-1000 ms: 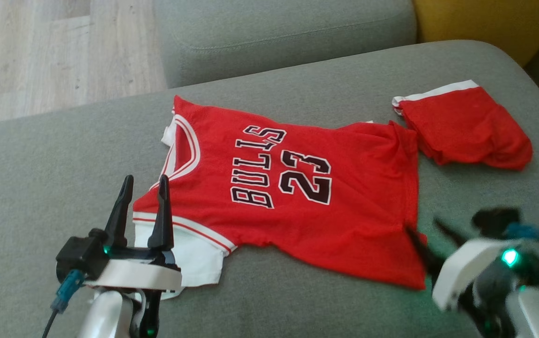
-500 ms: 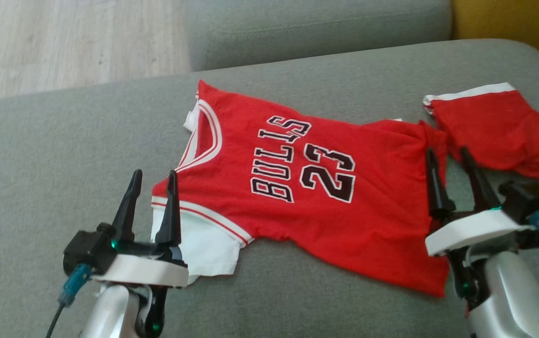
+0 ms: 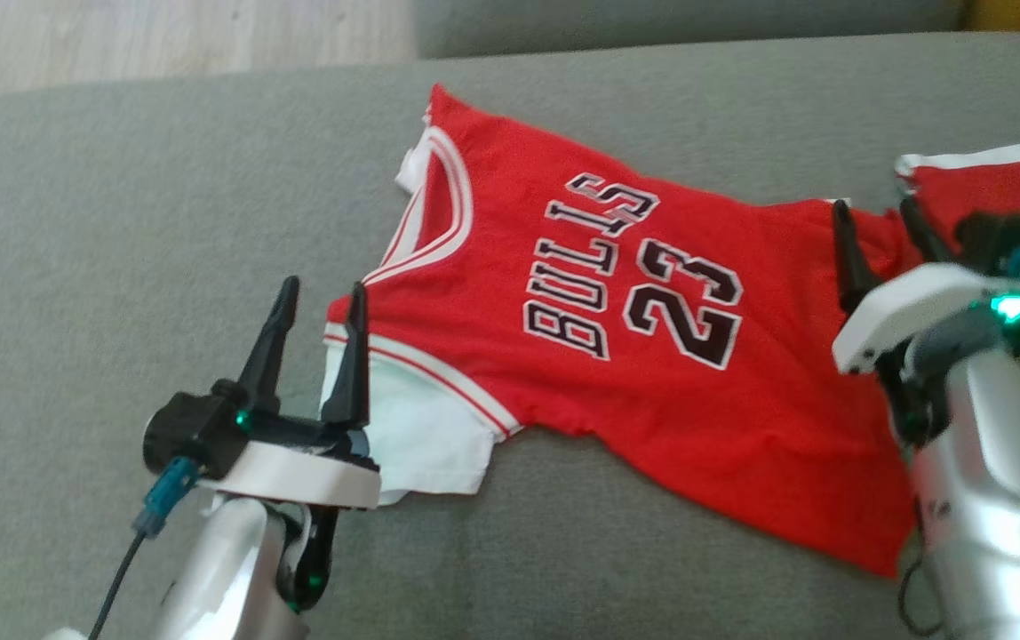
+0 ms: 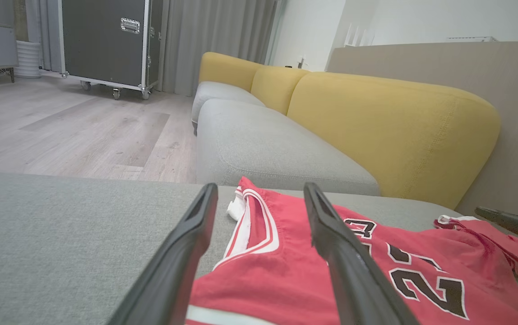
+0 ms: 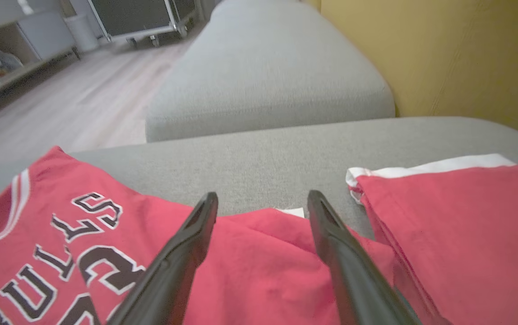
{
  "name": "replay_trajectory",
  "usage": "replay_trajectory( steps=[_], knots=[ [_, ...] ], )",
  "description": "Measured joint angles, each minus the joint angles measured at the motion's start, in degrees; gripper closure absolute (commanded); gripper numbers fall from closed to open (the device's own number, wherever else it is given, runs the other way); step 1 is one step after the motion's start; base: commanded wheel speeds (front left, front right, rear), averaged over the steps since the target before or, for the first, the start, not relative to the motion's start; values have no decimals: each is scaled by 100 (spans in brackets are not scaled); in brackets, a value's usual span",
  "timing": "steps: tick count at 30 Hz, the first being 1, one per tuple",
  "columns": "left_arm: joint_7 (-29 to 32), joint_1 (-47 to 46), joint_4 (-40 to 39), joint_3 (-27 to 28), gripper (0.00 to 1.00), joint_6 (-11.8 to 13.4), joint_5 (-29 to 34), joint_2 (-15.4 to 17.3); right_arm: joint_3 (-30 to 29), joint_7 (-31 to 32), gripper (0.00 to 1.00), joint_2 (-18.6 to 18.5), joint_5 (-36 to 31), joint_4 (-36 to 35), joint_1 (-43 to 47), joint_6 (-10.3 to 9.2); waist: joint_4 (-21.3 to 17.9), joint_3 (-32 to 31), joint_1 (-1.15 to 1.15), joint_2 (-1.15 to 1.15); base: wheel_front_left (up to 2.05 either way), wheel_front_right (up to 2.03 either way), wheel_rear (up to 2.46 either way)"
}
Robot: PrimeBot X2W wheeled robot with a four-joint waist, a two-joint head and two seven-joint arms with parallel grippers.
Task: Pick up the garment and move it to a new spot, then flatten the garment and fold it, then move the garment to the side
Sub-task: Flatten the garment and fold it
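Honestly, with the left tool [image 3: 323, 286] and right tool [image 3: 874, 206] both spread and empty at opposite ends of the jersey [image 3: 617, 356], I'd pinch shoulder and hem together, then pull evenly taut.

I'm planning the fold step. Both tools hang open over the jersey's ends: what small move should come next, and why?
Probably lower both and close on the jersey. The left tool stands open over its white-trimmed shoulder, the right tool open over the hem corner beside the folded shorts; nothing is gripped.

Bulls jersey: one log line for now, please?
Bulls jersey: spread on sofa | left hand: open, at shoulder | right hand: open, over hem
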Motion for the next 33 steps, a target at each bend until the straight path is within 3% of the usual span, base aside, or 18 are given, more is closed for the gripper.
replay_trajectory(
  steps=[11,18,19,20,25,33],
  knots=[
    [0,-265,103,-191,0,0,-69,-52,-964,1209,0,-198,-783,1898,-1159,1,487,359,0,0,0,0,0],
    [0,-366,113,-215,0,0,-152,-94,-1304,1624,0,-407,-1158,2514,-1749,1,664,531,-1,0,0,0,0],
    [-1,-386,111,-218,0,1,-152,-102,-1307,1656,16,-439,-1195,2571,-1811,1,679,556,-1,0,0,0,0],
    [0,-399,111,-221,0,0,-152,-109,-1318,1684,100,-460,-1221,2622,-1872,1,693,580,-1,0,0,0,0],
    [0,-422,108,-253,0,0,-160,-130,-1399,1608,100,-533,-1213,2785,-2129,1,766,699,-1,0,0,0,0],
    [0,-623,90,-374,0,0,-221,-160,-1241,821,100,-614,-1213,2849,-2549,0,959,910,0,0,0,0,0]
  ],
)
